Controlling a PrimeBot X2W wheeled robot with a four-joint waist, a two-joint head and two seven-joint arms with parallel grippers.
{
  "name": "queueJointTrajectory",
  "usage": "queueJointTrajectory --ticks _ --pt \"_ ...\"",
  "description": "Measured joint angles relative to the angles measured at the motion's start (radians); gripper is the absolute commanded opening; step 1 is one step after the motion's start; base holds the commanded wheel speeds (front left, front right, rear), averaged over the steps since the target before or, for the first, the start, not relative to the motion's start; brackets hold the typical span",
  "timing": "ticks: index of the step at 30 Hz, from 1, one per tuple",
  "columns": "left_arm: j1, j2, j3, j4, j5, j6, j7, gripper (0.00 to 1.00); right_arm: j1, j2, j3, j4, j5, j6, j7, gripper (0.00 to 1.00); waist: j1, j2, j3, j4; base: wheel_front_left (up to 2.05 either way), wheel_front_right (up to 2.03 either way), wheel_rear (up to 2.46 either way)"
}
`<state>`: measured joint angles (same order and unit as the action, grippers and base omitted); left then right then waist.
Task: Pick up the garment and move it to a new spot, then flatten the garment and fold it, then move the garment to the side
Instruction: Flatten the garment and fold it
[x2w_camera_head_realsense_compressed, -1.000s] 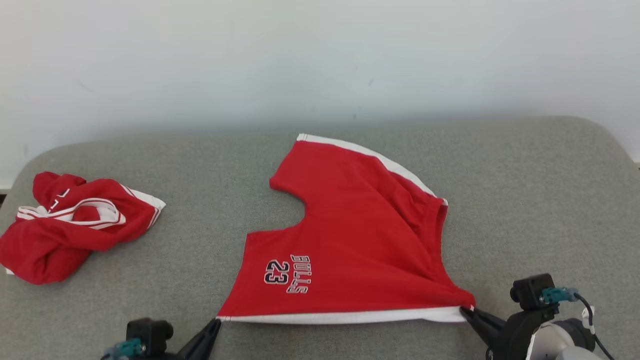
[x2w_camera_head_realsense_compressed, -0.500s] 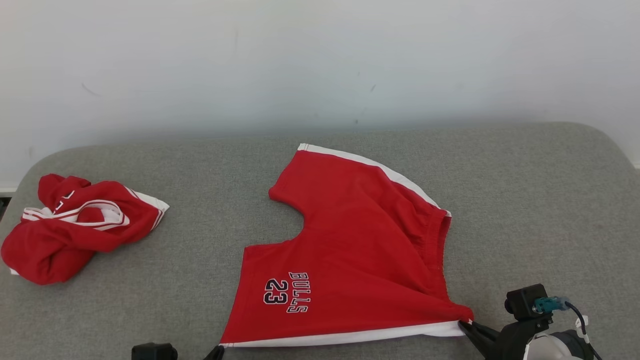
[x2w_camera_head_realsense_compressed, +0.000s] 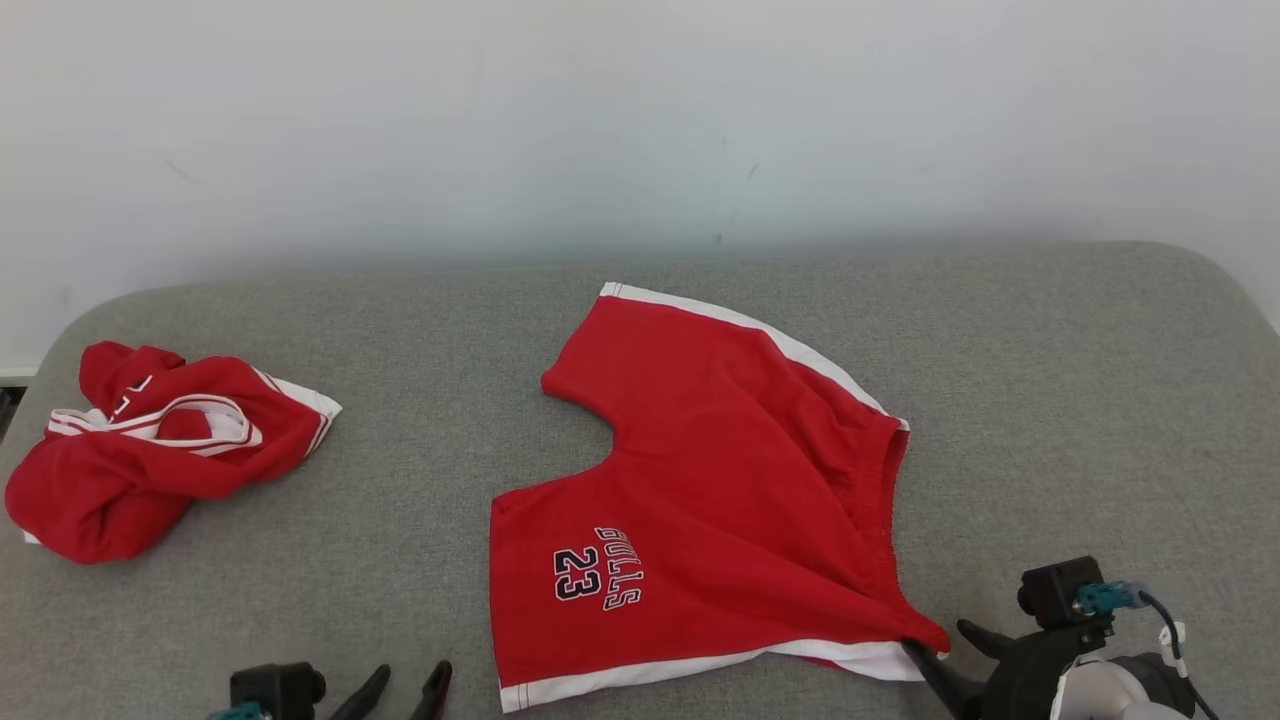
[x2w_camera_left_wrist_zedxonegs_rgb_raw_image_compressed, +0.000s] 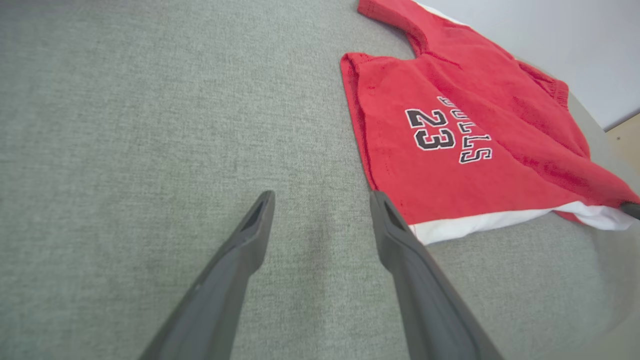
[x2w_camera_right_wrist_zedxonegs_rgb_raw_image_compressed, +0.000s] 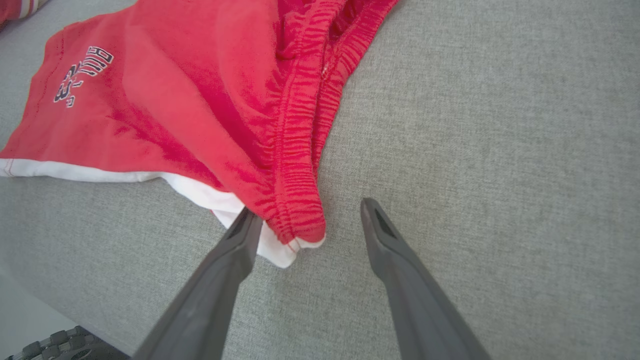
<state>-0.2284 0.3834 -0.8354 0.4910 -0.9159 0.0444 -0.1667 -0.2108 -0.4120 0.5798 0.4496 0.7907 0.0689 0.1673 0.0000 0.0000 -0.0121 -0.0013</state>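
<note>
Red shorts (x2w_camera_head_realsense_compressed: 720, 500) lettered BULLS 23 lie spread on the grey cushioned surface (x2w_camera_head_realsense_compressed: 1050, 400) in front of you, a little right of its middle. The elastic waistband sits at your right, gathered to a point at the near right corner. Both legs point to your left. The near leg runs along the front edge with its white side stripe toward you, and the far leg angles away to the far left, so the long axis runs from near right to far left.

Your left gripper (x2w_camera_left_wrist_zedxonegs_rgb_raw_image_compressed: 321, 200) rests low at the near left with its jaws spread wide and nothing between them. One finger stands just beside the near leg's white-trimmed corner; you cannot tell whether it touches.

Your right gripper (x2w_camera_right_wrist_zedxonegs_rgb_raw_image_compressed: 309, 210) also has its jaws parted. The waistband corner lies loose between them, against one finger and unclamped.

A crumpled red-and-white garment (x2w_camera_head_realsense_compressed: 150, 450) sits well apart at the far left.
</note>
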Motion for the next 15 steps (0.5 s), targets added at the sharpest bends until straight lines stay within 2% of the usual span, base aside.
queueJointTrajectory --ticks 8,15 --pt "-0.001 0.042 0.064 -0.091 -0.031 0.015 -0.031 1.00 0.000 -0.021 -0.059 -0.083 0.063 0.009 -0.014 1.00 0.0000 0.0000 -0.005 -0.003 0.00 0.00 0.00" --pt "-0.002 0.059 0.104 -0.142 0.032 0.057 -0.069 1.00 0.001 -0.026 -0.096 -0.153 0.082 0.009 -0.058 1.00 0.0000 0.0000 -0.008 -0.008 0.00 0.00 0.00"
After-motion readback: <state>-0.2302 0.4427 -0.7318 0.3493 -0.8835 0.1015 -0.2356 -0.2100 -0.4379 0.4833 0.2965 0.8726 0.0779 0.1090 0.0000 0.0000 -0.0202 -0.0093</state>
